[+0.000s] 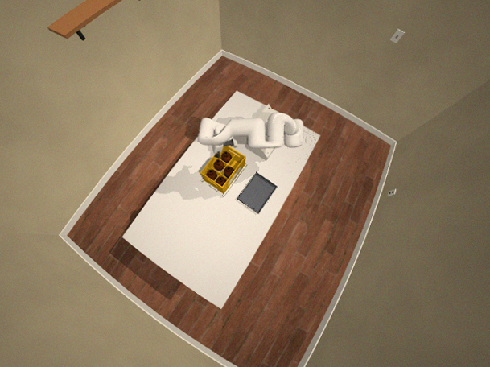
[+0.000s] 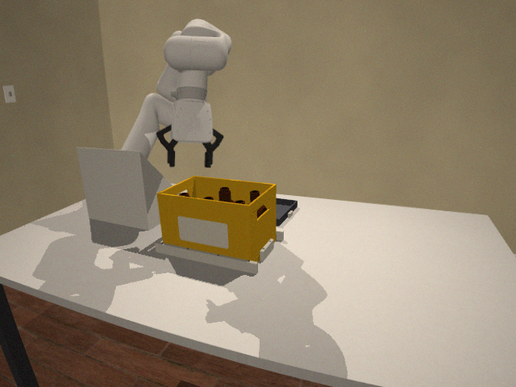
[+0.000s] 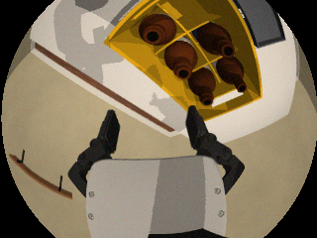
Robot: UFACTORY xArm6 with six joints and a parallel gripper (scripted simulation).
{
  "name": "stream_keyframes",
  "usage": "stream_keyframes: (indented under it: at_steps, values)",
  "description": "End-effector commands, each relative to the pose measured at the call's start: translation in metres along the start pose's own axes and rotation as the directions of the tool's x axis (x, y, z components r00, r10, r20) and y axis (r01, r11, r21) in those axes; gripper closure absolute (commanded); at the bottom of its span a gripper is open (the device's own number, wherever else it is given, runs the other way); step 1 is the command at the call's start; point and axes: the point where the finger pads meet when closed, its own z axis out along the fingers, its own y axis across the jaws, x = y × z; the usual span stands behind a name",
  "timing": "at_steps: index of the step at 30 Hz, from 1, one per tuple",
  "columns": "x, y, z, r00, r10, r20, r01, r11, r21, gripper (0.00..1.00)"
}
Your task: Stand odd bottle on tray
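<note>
A yellow crate (image 1: pixel 203 170) (image 2: pixel 170 216) (image 3: pixel 129 51) stands on the white table and holds several brown bottles, all upright. In the wrist view I see their mouths, among them a wide-looking bottle (image 3: pixel 158 28) at the far left and a middle bottle (image 3: pixel 181 59). Several tops show above the crate's front rim in the exterior view. The dark grey tray (image 1: pixel 257 192) (image 2: pixel 287 205) (image 3: pixel 261 14) lies empty to the right of the crate. My gripper (image 2: pixel 189 162) (image 3: pixel 152 116) is open and empty. It points down, a little above the crate's back left corner.
The crate rests on a low white base plate (image 2: pixel 208 258). The arm's white mounting block (image 2: pixel 116 191) stands just behind and left of the crate. A wooden shelf (image 1: pixel 93 10) hangs on the wall, far off.
</note>
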Motion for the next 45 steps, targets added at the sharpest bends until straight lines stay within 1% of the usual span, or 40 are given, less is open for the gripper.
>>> stream_keyframes:
  at_steps: [1,2,3,4,6,9,19,20,45]
  values:
    - [-0.001,0.023,0.006,0.994,0.029,-0.101,-0.036,0.997,-0.067,0.00]
    - [-0.001,0.023,0.006,0.994,0.029,-0.101,-0.036,0.997,-0.067,0.00]
    - [0.000,0.030,0.007,0.991,0.034,-0.127,-0.045,0.995,-0.085,0.00]
    - [0.000,0.030,0.007,0.991,0.034,-0.127,-0.045,0.995,-0.085,0.00]
    - [0.002,0.040,0.010,0.985,0.040,-0.166,-0.059,0.992,-0.111,0.00]
    - [0.004,0.046,0.011,0.980,0.042,-0.195,-0.068,0.989,-0.129,0.00]
    - [0.005,0.048,0.011,0.979,0.043,-0.200,-0.070,0.989,-0.132,0.00]
    - [0.005,0.048,0.011,0.979,0.043,-0.200,-0.070,0.989,-0.132,1.00]
    - [0.005,0.048,0.011,0.979,0.043,-0.200,-0.070,0.989,-0.132,1.00]
